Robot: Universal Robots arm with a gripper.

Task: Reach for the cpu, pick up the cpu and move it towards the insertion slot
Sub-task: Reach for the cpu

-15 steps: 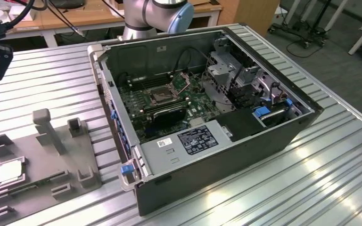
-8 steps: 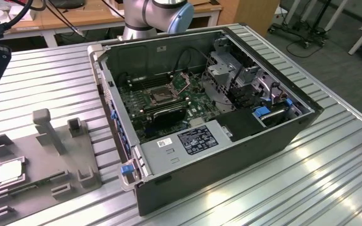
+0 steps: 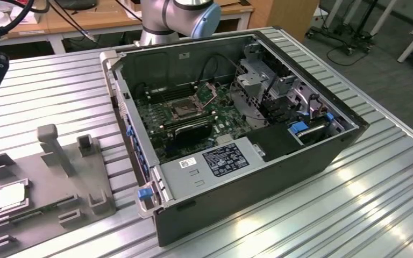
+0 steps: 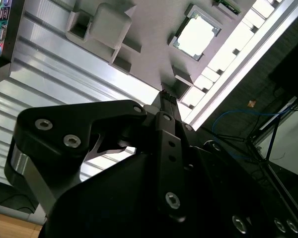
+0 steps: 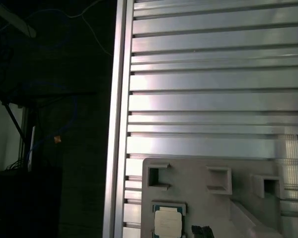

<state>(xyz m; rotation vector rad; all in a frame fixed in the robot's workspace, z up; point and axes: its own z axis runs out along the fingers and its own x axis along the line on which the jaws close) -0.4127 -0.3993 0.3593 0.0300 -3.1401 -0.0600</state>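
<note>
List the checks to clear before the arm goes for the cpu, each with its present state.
1. The cpu lies flat and face up in a pocket of the grey fixture: ok.
2. Nothing lies on the cpu: ok.
3. The gripper is apart from the cpu: ok.
4. The computer case is open above the insertion slot: ok.
5. The insertion slot is empty and ready: ok.

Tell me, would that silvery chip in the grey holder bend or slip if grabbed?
The cpu looks like a thin, flat, metal-faced plate, so probably stiff and light. Its shiny face suggests it may be slippery. Seated in a recess of the grey fixture, it would likely resist sideways pushes and cannot roll.
</note>
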